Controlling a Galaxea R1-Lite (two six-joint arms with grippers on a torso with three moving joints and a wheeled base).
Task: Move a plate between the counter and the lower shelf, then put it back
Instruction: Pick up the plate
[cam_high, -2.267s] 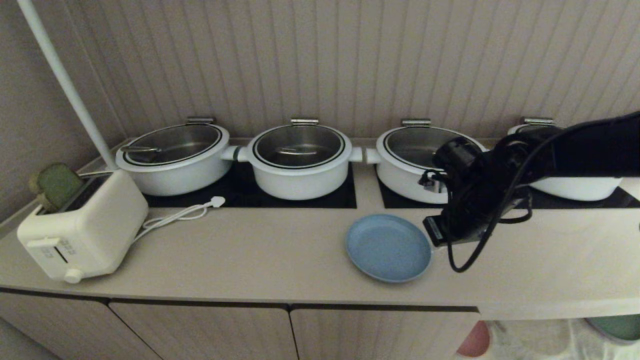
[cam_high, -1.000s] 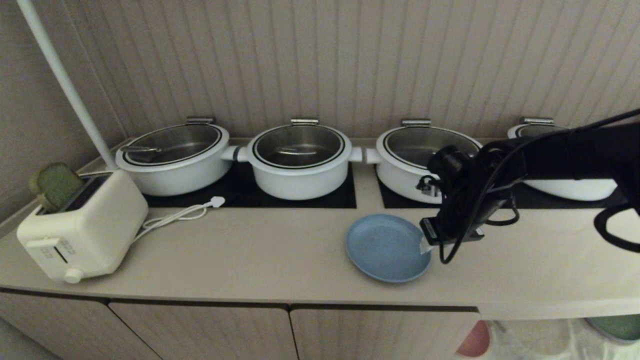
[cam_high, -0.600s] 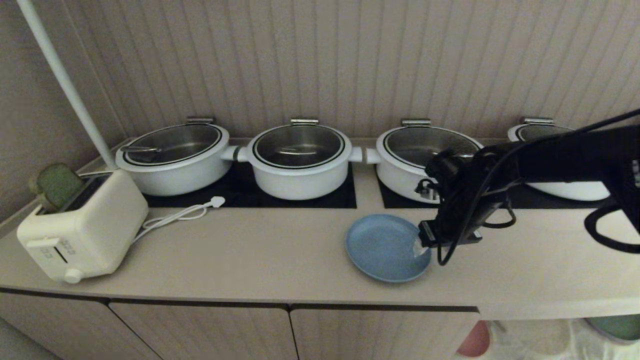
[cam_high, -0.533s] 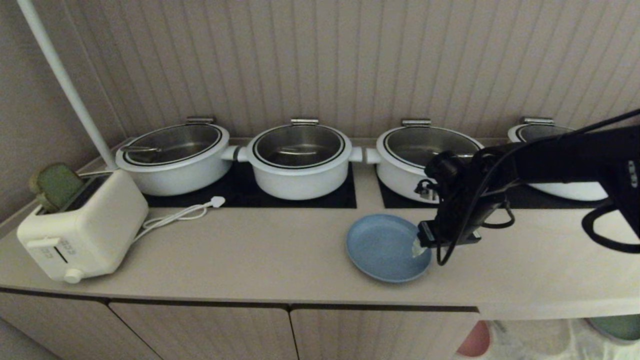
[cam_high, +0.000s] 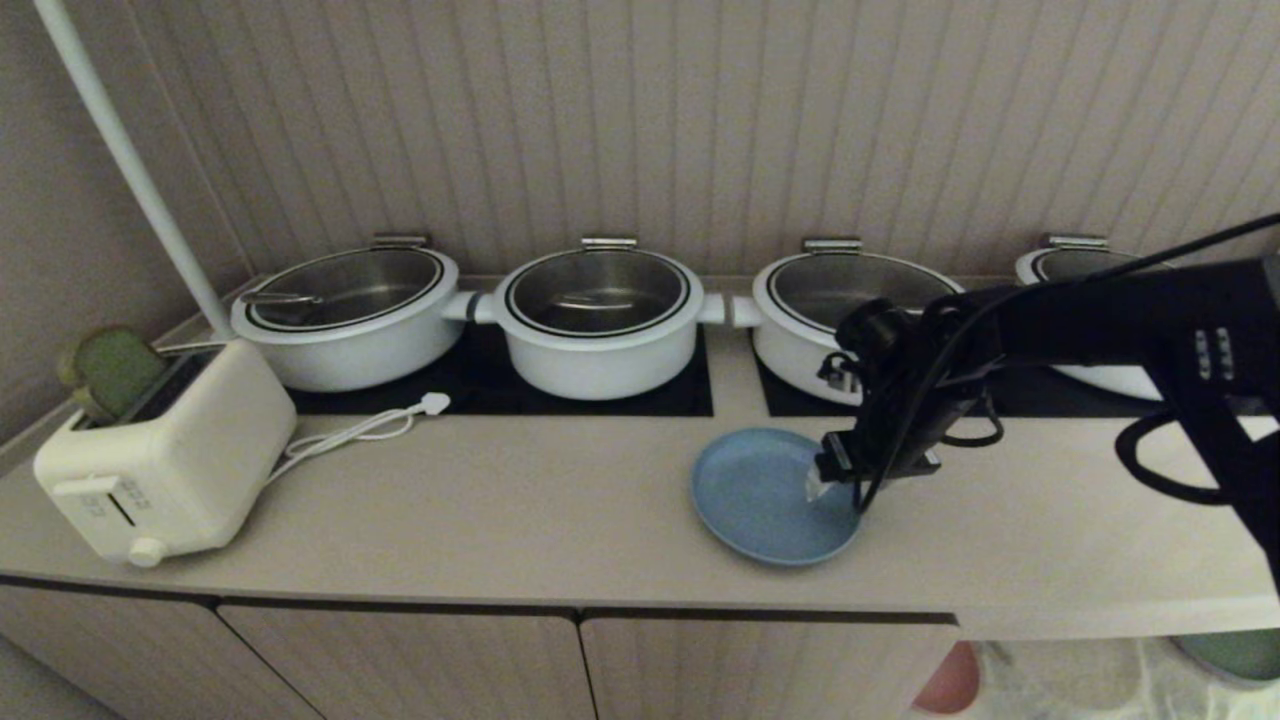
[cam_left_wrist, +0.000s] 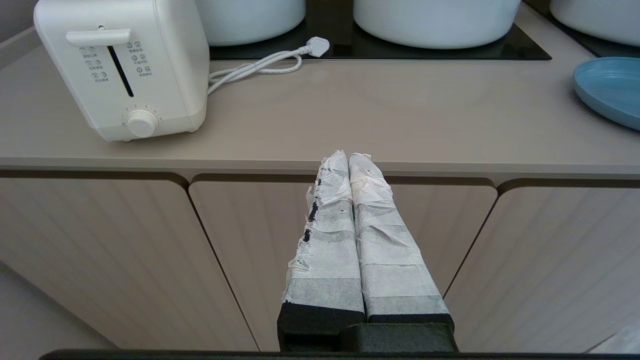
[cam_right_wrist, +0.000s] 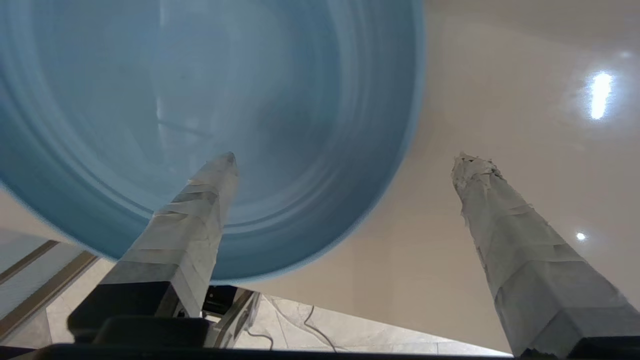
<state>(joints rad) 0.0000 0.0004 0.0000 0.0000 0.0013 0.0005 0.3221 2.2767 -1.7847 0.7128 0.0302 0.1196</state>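
While the round light-blue matte plate (cam_high: 770, 496) lies flat on the long beige surface (cam_high: 520, 500), near its front edge and just ahead of the black inset hob panels (cam_high: 500, 385), the right end effector (cam_high: 815, 485) hangs over the plate's right side on its black arm. In the right wrist view its two tape-wrapped fingers (cam_right_wrist: 200, 210) stand wide apart, one over the plate's shallow inside and the other over the bare surface beyond the rim, so the rim runs between them. Nothing is gripped; whether either fingertip touches the plate or the surface cannot be told.

Behind the plate, four white pots with steel insides stand in a row on the hob panels; the third pot (cam_high: 830, 320) is partly covered by the arm. At the left end of the surface sits a white boxy toaster (cam_high: 160, 455) with its white cord (cam_high: 360, 425) looped beside it, well apart from the plate. A white pole (cam_high: 130, 165) leans up past the ribbed wall.

Below the right end of the surface, the lower shelf (cam_high: 1060, 670) shows only as a strip with pale cloth, with the edge of a pink plate (cam_high: 948, 680) and of a green plate (cam_high: 1235, 655) in it.

From the left wrist view, the left end effector (cam_left_wrist: 348, 160) is held higher than the surface, with the closed cabinet doors (cam_left_wrist: 125, 250) in view, its taped fingers pressed together and holding nothing.
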